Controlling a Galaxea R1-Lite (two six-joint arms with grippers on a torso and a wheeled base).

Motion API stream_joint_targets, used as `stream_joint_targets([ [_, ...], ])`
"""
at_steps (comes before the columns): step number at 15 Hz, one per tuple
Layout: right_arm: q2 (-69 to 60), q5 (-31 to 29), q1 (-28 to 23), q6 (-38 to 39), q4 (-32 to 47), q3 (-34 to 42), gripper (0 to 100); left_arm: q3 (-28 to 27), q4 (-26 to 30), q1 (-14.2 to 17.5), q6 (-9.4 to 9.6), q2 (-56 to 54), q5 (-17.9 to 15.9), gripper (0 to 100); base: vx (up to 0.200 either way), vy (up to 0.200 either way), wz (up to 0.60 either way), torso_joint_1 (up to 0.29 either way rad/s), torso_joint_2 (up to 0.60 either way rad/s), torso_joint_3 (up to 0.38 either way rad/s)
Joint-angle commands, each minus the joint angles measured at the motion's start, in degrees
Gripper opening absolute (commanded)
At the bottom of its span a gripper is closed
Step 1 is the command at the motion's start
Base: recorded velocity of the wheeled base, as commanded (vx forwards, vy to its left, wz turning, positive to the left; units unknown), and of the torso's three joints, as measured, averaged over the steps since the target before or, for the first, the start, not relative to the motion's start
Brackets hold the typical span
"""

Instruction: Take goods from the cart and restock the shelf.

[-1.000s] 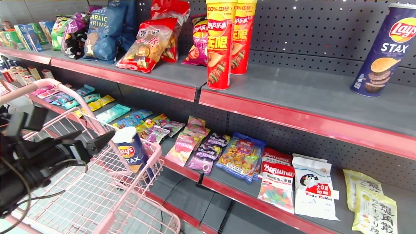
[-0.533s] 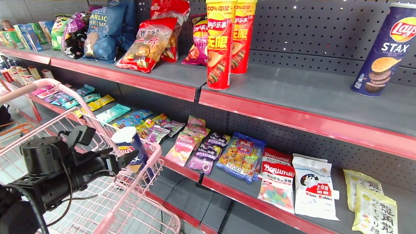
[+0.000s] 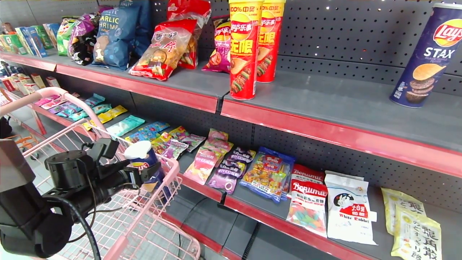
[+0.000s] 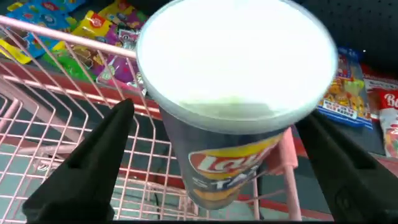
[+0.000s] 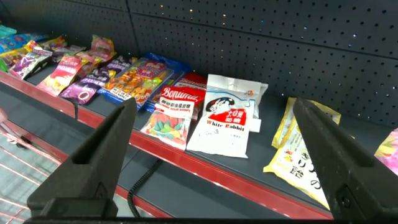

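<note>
Your left gripper [image 3: 142,169] is at the near left of the scene, inside the pink cart [image 3: 108,220]. Its two fingers [image 4: 93,168] are spread to either side of the blue chip can [image 3: 144,160]. The can stands in the cart's right corner against the wire wall, with its white lid [image 4: 236,56] on top. From the left wrist, a thin gap shows between each finger and the can's side, so the pincer is released around the can and not clamped on it.

Your right gripper [image 5: 212,109] is also released, with its fingers wide apart and nothing between them. It faces the lower shelf [image 5: 186,163], where a white candy bag [image 5: 227,118] lies flat just beside a red gummy bag [image 5: 171,115]. Yellow bags [image 5: 305,149] lie further right.

On the upper shelf [image 3: 325,104], two red cans [image 3: 243,50] stand upright near the middle, touching each other. A second blue can [image 3: 426,54] stands at the far right, upright on the shelf. The stretch of shelf between the red cans and that blue can is bare grey board. Snack bags [image 3: 162,47] crowd the upper shelf to the left of the red cans.
</note>
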Motion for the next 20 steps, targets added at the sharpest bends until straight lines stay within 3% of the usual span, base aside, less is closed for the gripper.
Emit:
stream_joint_targets([
  [1, 0.1, 0.0, 0.0, 0.0, 0.0, 0.0, 100, -0.8, -0.1, -0.1, -0.01, 1.9, 0.2, 100, 0.000, 0.000, 0.00, 0.000, 0.00, 0.000],
  [2, 0.1, 0.0, 0.0, 0.0, 0.0, 0.0, 100, -0.9, -0.1, 0.0, -0.01, 2.0, 0.2, 0, 0.000, 0.000, 0.00, 0.000, 0.00, 0.000],
  [8, 0.1, 0.0, 0.0, -0.1, 0.0, 0.0, 100, -1.0, 1.4, 0.4, -0.19, -3.2, 0.3, 0, 0.000, 0.000, 0.00, 0.000, 0.00, 0.000],
  [10, 0.1, 0.0, 0.0, -0.1, 0.0, 0.0, 100, -3.2, 10.4, 0.5, -0.28, -12.5, 0.3, 0, 0.000, 0.000, 0.00, 0.000, 0.00, 0.000],
  [11, 0.1, 0.0, 0.0, -0.1, 0.0, 0.0, 100, -7.8, 25.4, 0.5, -0.98, -23.0, 0.2, 0, 0.000, 0.000, 0.00, 0.000, 0.00, 0.000],
  [12, 0.1, 0.0, 0.0, -0.1, 0.0, 0.0, 100, -9.9, 31.5, 0.5, -1.42, -26.9, 0.2, 0, 0.000, 0.000, 0.00, 0.000, 0.00, 0.000],
  [13, 0.1, 0.0, 0.0, -0.1, 0.0, 0.0, 100, -15.7, 46.9, 0.4, -2.39, -37.1, 0.2, 0, 0.000, 0.000, 0.00, 0.000, 0.00, 0.000],
  [15, 0.1, 0.0, 0.0, -0.1, 0.0, 0.0, 100, -21.6, 66.1, 0.3, -2.30, -51.8, -0.6, 0, 0.000, 0.000, 0.00, 0.000, 0.00, 0.000],
  [16, 0.1, 0.0, 0.0, -0.1, 0.0, 0.0, 100, -21.7, 66.8, 0.2, -2.30, -52.4, -0.6, 0, 0.000, 0.000, 0.00, 0.000, 0.00, 0.000],
  [17, 0.1, 0.1, 0.0, -0.1, 0.0, 0.0, 100, -22.8, 80.5, -1.0, -1.68, -67.0, -3.1, 0, 0.000, 0.000, 0.00, 0.000, 0.00, 0.000],
  [18, 0.1, 0.1, 0.0, -0.1, 0.0, 0.0, 100, -22.7, 83.5, -1.4, -0.98, -70.7, -3.1, 0, 0.000, 0.000, 0.00, 0.000, 0.00, 0.000],
  [20, 0.1, 0.1, 0.0, -0.1, 0.0, 0.0, 100, -20.5, 93.0, -1.3, 3.33, -83.2, -0.9, 0, 0.000, 0.000, 0.00, 0.000, 0.00, 0.000],
])
